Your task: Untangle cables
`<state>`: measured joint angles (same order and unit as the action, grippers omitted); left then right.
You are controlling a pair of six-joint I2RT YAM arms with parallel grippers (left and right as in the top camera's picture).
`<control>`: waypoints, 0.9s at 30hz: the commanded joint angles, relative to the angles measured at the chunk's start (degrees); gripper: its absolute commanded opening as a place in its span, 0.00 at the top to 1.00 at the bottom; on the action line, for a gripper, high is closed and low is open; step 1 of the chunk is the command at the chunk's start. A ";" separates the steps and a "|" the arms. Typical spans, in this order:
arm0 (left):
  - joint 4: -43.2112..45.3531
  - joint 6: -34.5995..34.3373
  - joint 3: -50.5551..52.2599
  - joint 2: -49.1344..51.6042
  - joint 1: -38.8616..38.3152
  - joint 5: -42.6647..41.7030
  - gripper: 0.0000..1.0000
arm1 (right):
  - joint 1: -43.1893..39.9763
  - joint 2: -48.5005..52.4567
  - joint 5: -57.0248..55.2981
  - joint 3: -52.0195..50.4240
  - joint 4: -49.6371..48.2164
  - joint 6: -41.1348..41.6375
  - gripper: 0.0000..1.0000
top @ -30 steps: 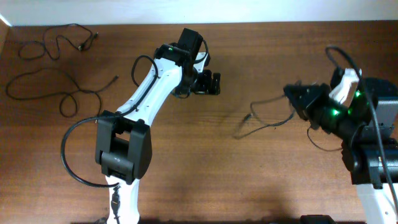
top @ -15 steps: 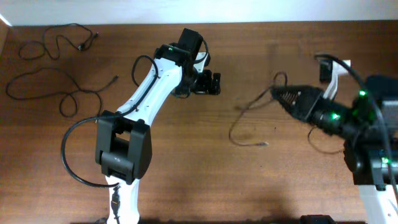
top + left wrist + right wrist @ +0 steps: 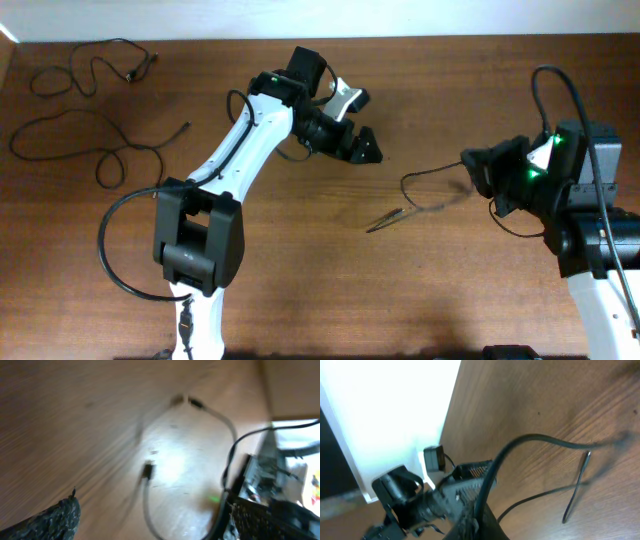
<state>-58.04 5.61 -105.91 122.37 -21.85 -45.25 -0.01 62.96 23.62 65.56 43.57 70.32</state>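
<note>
While hanging over the brown wooden bench, spread wide apart: left gripper, one pale flat finger up top, one dark pointy finger below, nothing between. Up close in the left wrist view, only bumpy dark fingertips low in both corners, all blurry.

Pinched tight on a thin black cable: right gripper, dark and blocky, over on the other side of the bench. From there, bending out in a round loop toward the middle, smooth and skinny like string. Farther along, running down to a small metal plug between the two arms; touching the wood or not, hard to tell. Seen from the right wrist, curving out as a shiny black arc right from the dark fingers.

Far off at the back left corner, two more cables, loose and wiggly, lying flat and apart from each other. Under everything, smooth wood with fine long stripes. Behind the grippers, white arms with black joints; small green lights on the right one.
</note>
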 commanded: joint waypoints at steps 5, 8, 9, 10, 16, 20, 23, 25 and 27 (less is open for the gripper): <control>-0.85 16.06 0.17 -0.24 -0.48 -16.24 0.02 | -0.07 0.55 -10.80 0.35 -3.30 14.64 0.91; -1.14 18.60 0.17 -0.24 -2.64 -16.85 0.05 | -0.07 1.27 -7.15 0.35 -5.97 14.67 0.91; -0.83 18.75 0.17 -0.24 -3.78 -16.68 0.06 | 0.00 1.70 -5.09 0.35 -5.90 14.64 0.92; -0.22 18.75 0.17 -0.24 -5.11 -16.02 0.07 | 0.00 2.25 -3.43 0.35 -5.86 14.62 0.92; 2.69 18.69 0.17 -0.24 -8.85 -10.84 0.30 | -0.02 5.31 3.10 0.35 -4.61 14.60 0.95; 4.00 10.80 0.17 -0.24 -8.85 4.85 0.70 | -0.07 5.16 6.62 0.35 -4.57 10.75 0.96; 3.50 -0.22 0.17 -0.24 -8.68 20.04 0.85 | -0.07 4.96 1.55 0.35 -3.91 6.95 0.96; 2.99 -0.22 0.17 -0.24 -8.70 20.00 1.00 | -0.26 4.85 -1.20 0.35 -5.18 -3.17 0.96; 2.80 0.44 0.07 -0.48 -8.70 15.58 1.00 | -0.83 4.85 -1.16 0.35 -5.14 -16.13 0.87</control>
<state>-54.98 7.97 -105.91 122.37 -30.72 -29.26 -0.14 68.31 24.64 65.54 38.50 70.13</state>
